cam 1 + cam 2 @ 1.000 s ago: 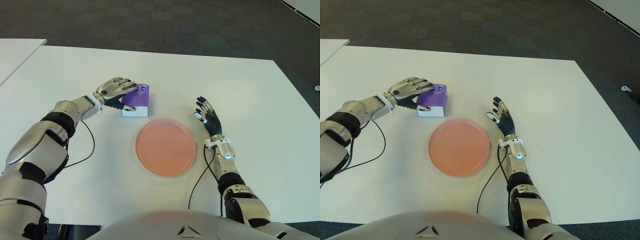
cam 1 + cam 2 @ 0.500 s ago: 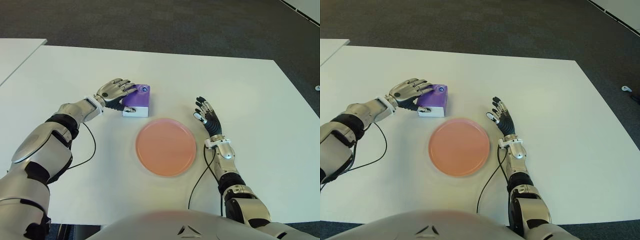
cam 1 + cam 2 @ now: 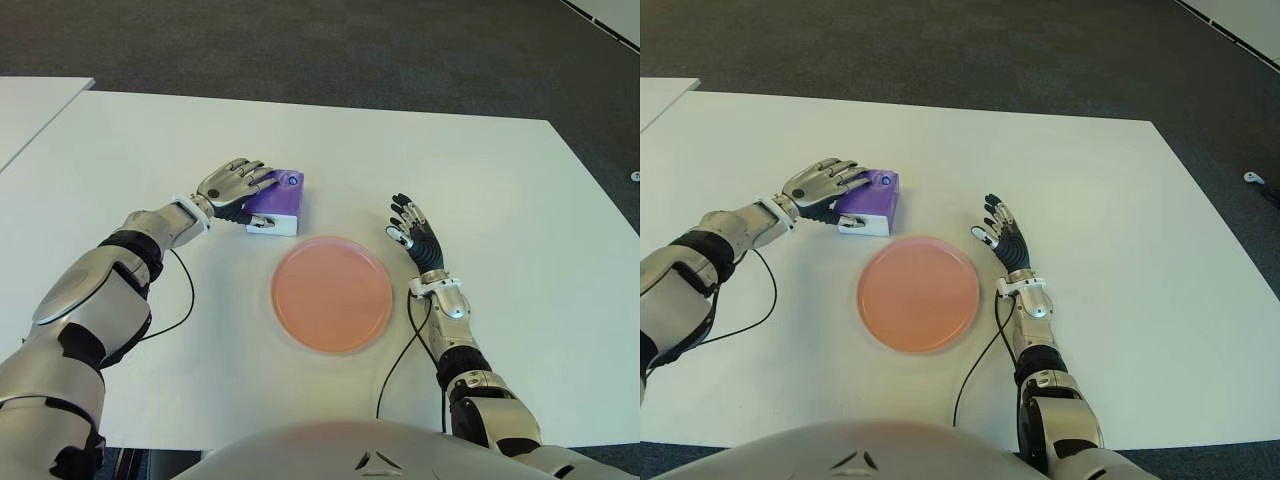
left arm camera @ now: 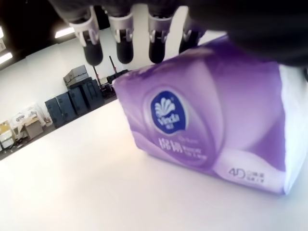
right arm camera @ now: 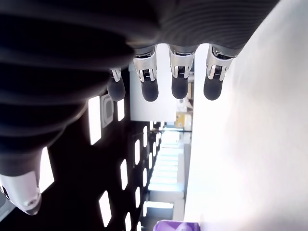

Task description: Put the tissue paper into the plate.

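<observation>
One tissue pack (image 3: pixel 276 200), left of frame centre, has tipped and slid slightly toward the plate (image 3: pixel 331 293) under your left hand (image 3: pixel 232 184), whose fingers drape over its top, so the grasp looks under way. Your plate holds nothing. Your right hand (image 3: pixel 415 233), right of it, is spread, holding nothing.

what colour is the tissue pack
Purple with white ends and a blue-and-white logo; the tissue pack shows best in the left wrist view.

My arms: silver shells, black joint bands. Left hand (image 3: pixel 234 183) has silver knuckles; right hand (image 3: pixel 415 234) has a black palm and black-tipped fingers. Black cable loops off each wrist. Grey torso.
</observation>
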{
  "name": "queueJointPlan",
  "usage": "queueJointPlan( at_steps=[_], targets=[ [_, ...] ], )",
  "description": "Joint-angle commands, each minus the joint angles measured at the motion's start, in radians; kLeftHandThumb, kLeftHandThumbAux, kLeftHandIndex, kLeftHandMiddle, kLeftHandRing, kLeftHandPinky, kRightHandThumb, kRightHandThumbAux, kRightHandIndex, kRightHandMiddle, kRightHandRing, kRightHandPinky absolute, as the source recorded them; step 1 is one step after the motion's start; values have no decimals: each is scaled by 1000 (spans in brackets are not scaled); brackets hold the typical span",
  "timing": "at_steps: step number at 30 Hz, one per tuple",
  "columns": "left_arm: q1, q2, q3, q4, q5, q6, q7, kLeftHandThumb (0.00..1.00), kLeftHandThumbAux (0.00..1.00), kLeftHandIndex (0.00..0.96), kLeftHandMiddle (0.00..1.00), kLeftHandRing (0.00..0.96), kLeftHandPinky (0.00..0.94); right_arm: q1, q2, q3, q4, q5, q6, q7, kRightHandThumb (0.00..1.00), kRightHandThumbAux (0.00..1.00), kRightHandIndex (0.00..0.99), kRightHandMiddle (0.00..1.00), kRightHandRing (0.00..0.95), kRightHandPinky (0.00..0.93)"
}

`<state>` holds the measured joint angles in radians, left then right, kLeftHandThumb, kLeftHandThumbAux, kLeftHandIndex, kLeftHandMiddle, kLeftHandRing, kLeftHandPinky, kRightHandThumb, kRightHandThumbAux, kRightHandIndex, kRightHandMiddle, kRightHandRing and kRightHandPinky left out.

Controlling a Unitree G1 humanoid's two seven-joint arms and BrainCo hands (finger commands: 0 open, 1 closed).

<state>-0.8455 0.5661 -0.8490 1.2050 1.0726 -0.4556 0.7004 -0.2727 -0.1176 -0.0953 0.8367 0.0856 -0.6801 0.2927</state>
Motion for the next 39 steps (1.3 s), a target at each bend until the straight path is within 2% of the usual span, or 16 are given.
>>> queueJointPlan(
  at_steps=[1, 24, 30, 39],
  targets=[
    [5, -30, -34, 28, 35, 11, 19, 301, 65, 0, 0, 0, 0, 173, 17, 9, 81, -6, 46, 13, 0, 581, 0, 0, 0, 0],
    [11, -58, -55, 52, 25, 2, -6, 293, 62, 0, 0, 0, 0, 191, 13, 3, 63, -1, 52, 29, 0, 599, 0, 0, 0, 0],
    [20, -77, -79, 62, 47, 32, 7, 290, 68, 0, 0, 0, 0, 199, 10, 4, 52, -5, 61, 26, 0, 604, 0, 0, 0, 0],
    [91, -116, -152, 128, 93, 141, 25, 316, 78, 0, 0, 0, 0, 211, 18, 8, 44, -9, 55, 21, 0, 607, 0, 0, 0, 0]
  ],
)
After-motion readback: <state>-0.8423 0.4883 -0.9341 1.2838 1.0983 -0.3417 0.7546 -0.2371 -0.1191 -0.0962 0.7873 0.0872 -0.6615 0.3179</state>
